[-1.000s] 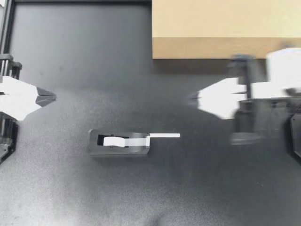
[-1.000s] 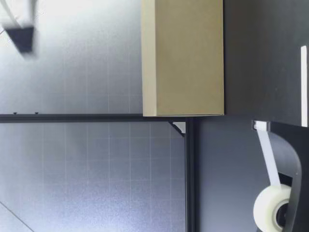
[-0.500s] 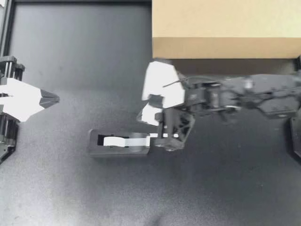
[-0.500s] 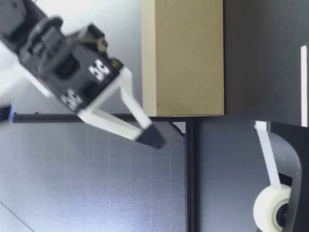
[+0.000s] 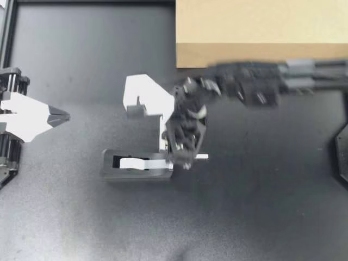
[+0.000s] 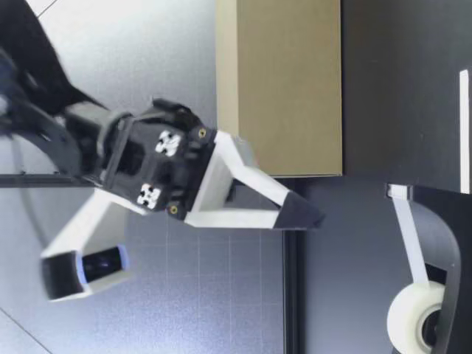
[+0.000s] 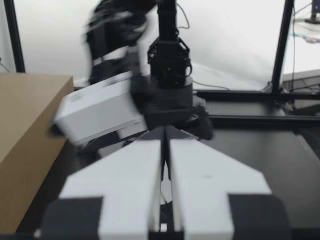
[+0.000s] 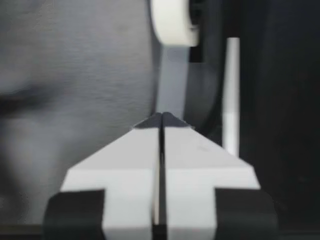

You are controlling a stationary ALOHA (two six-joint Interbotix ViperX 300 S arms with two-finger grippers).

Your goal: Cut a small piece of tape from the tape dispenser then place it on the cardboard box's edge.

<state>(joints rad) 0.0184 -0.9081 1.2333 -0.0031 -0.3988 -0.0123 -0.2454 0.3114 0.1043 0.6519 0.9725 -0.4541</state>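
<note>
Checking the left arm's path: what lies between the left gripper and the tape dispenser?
Nothing: the top view shows bare table between the left gripper and the tape dispenser.

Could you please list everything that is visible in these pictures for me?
Table: one, black, under everything.
Cardboard box: one, brown, on my right side at the table's edge.
Tape dispenser: one, dark grey, near the table's middle.
Tape roll: one, white, in the dispenser.
Loose strip: one, white, lying on the table near the dispenser's cutter end.
Left gripper: one, white with dark tips, shut, at the table's left side.
Right gripper: one, same colours, shut, above the dispenser's cutter end.
</note>
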